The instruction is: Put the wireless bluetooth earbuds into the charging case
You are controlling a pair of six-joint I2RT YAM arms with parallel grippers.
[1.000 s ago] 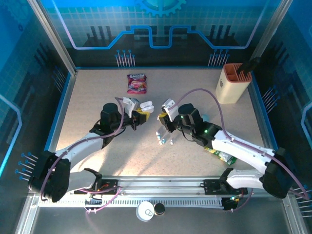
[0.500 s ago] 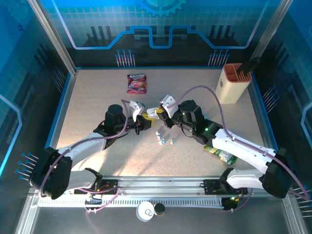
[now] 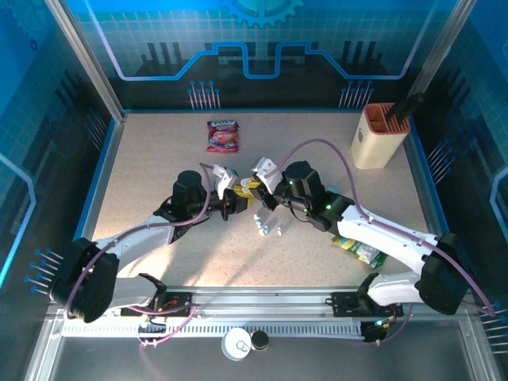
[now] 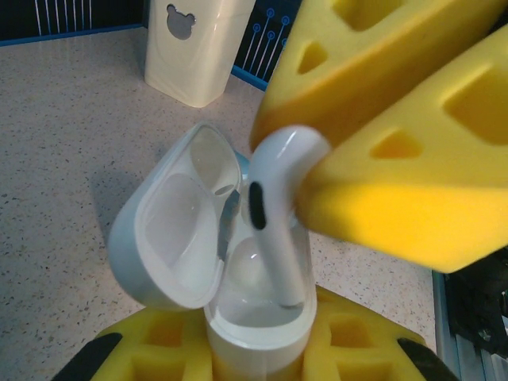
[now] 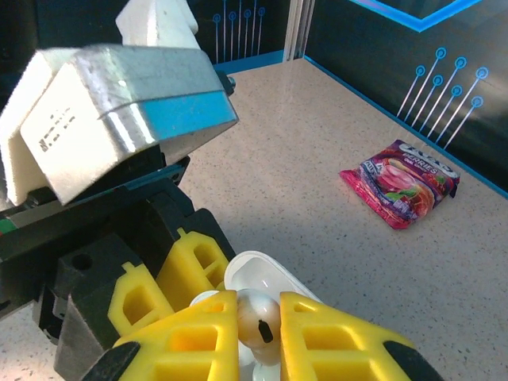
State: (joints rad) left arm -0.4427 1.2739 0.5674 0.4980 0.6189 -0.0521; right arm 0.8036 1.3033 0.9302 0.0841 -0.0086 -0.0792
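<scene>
The left fingers (image 4: 379,340) clamp the open white case (image 4: 171,238) near the middle of the surface (image 3: 159,151). The right fingers (image 5: 357,349) pinch an earbud (image 4: 274,206), its stem inside the case.

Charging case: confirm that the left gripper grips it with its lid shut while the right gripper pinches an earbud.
Not quite. The lid is open, swung back from the body, as the left wrist view shows. The rest stands: the left gripper grips the charging case, and the right gripper pinches an earbud.
</scene>
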